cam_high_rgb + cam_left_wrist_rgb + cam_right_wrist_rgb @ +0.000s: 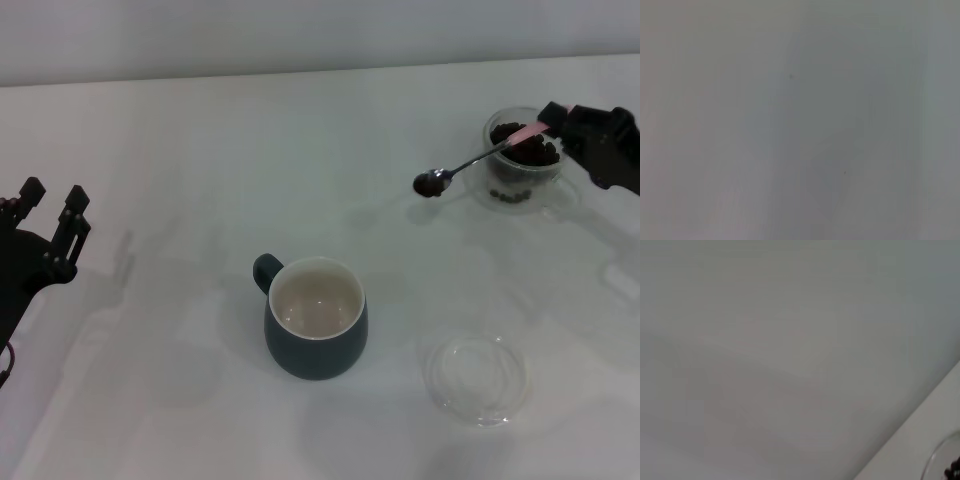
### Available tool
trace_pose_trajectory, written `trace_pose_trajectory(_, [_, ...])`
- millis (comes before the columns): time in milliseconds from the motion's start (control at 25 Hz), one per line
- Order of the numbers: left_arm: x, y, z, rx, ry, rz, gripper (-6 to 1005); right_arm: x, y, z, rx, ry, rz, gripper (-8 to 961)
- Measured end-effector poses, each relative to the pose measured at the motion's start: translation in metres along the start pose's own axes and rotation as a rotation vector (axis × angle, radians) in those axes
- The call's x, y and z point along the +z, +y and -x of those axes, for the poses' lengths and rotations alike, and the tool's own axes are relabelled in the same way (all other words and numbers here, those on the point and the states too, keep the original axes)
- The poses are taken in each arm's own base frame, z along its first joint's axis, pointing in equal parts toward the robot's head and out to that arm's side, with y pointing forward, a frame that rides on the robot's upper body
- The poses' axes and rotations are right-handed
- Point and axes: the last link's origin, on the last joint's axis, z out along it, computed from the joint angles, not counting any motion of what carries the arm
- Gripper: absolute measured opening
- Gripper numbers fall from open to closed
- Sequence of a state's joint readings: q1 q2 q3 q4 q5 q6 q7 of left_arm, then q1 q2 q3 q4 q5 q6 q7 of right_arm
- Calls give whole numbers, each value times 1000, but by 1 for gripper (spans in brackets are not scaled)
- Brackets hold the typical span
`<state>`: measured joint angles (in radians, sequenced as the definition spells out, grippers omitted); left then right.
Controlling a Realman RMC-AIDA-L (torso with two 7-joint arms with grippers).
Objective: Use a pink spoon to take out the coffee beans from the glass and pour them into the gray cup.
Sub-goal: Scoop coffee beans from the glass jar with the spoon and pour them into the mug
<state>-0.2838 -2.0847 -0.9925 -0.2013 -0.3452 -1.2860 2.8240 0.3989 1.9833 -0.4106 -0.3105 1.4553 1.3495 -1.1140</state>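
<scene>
Loaded spoon lifted beside the glass

I see my left hand [50, 205] idle at far left, fingers apart; gray cup [316, 331] mid-bench; right hand [562, 122] clamps the pink spoon [478, 158], coffee beans [430, 186] in its bowl, beside the glass [522, 158].

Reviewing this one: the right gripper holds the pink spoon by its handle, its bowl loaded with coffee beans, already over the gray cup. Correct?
Not quite. In the head view the right gripper holds the pink spoon with coffee beans in its bowl, but the bowl is beside the glass, well short of the gray cup.
</scene>
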Motion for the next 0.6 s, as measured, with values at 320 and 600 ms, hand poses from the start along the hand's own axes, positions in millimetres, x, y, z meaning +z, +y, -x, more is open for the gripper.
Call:
trace_pose_trajectory(320, [0,0,0,0,-2,-1,488,9,7,-18,4,76,47,147])
trace_pose_trajectory(600, [0,1,0,-1,-2,0,490,13,14,-28,11,122,95,147])
